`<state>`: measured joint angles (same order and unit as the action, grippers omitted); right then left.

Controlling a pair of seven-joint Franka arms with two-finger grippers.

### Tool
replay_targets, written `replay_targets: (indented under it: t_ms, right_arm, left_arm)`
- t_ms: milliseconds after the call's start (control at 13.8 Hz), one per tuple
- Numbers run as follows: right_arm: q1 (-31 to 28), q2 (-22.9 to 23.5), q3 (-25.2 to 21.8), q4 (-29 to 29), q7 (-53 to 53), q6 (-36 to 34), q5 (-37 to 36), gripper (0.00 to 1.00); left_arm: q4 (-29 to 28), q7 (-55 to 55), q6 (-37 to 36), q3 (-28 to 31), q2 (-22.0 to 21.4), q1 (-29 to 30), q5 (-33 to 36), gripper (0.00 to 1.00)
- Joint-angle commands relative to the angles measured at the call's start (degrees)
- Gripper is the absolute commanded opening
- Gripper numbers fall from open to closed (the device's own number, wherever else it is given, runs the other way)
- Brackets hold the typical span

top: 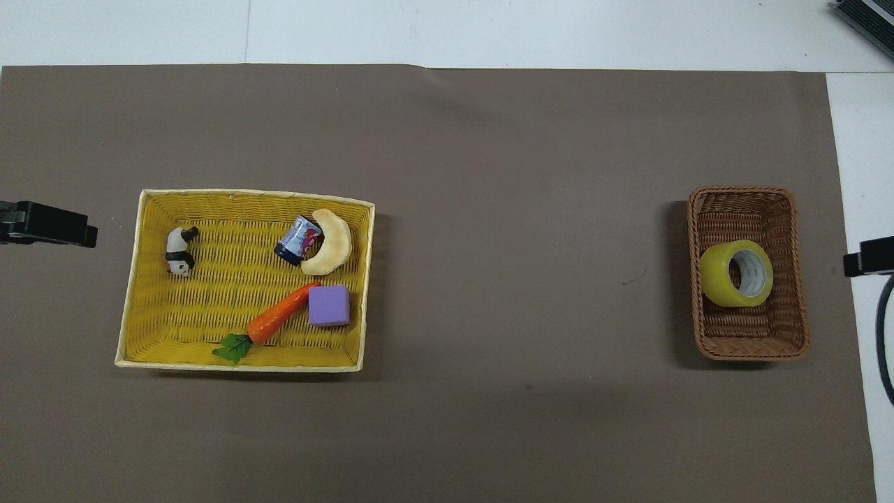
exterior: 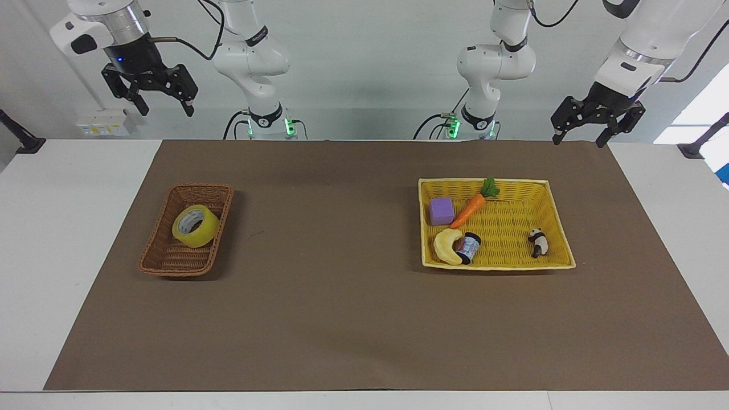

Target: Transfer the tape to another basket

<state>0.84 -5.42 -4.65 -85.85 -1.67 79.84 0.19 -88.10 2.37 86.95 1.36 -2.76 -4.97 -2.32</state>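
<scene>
Overhead view showed the translucent yellow packing tape roll (top: 736, 273) tilted in the dark brown wicker basket (top: 786, 335). Stiff and light, probably slick; best pinched through its core. Both grippers, right gripper (exterior: 161, 106) and left gripper (exterior: 580, 136), hung wide and empty.

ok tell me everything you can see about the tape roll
The tape is a wide roll of translucent yellow packing tape with a pale grey-white inner core. It lies tilted in the brown wicker basket, leaning on the basket's wall, its open core facing up and toward the right arm's end of the table. It sits about midway along the basket, touching only the wicker. The roll looks intact, and no loose end is visible. Neither gripper is near it.
</scene>
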Motion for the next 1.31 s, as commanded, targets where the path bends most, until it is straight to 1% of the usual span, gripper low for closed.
replay_targets:
  t_ms: [0, 145, 291, 363, 726, 799, 944, 1090, 1235]
  right_arm:
    - [-0.05, -1.70, 0.16, -1.95, -1.40, -0.21, -1.07, 1.00]
    - [0.03, -1.87, 0.08, -1.95, -1.23, -1.78, -1.42, 1.00]
    - [0.12, -3.37, 0.51, -4.57, 1.22, -0.49, -1.24, 1.00]
    - [0.12, -3.63, 0.69, -4.76, 2.97, 0.13, -1.33, 1.00]
    - [0.12, -3.64, 1.04, -4.76, 2.73, 0.40, -1.24, 1.00]
    - [0.04, -2.94, 1.04, -4.24, 2.64, 0.40, -0.46, 1.00]
    - [-0.14, 0.31, 0.96, -0.91, 2.64, -1.52, -0.19, 1.00]
    - [0.03, 0.15, 0.96, -1.24, 2.82, -1.18, -0.45, 1.00]
    - [0.04, -0.12, 0.96, -1.51, 3.43, -1.01, -0.45, 1.00]
  left_arm:
    - [0.30, 0.62, -0.99, -0.30, -0.14, 0.49, 1.00, 1.00]
    - [0.30, 0.62, -0.99, -0.30, -0.05, 0.49, 1.00, 1.00]
    - [0.30, 0.62, -0.99, -0.30, -0.14, 0.49, 1.09, 1.00]
    - [0.30, 0.62, -0.99, -0.30, -0.05, 0.49, 1.09, 1.00]
    - [0.30, 0.79, -0.99, -0.30, -0.14, 0.49, 0.83, 1.00]
    - [0.30, 0.62, -1.25, -0.48, -0.05, -0.12, 0.56, 1.00]
    - [0.30, 0.62, -1.26, -0.91, -0.14, -0.39, 0.56, 1.00]
    - [0.21, 0.44, -1.96, -0.83, -0.23, 0.40, 0.47, 1.00]
    - [0.21, 0.53, -4.67, -0.48, -0.57, 0.49, 0.56, 1.00]
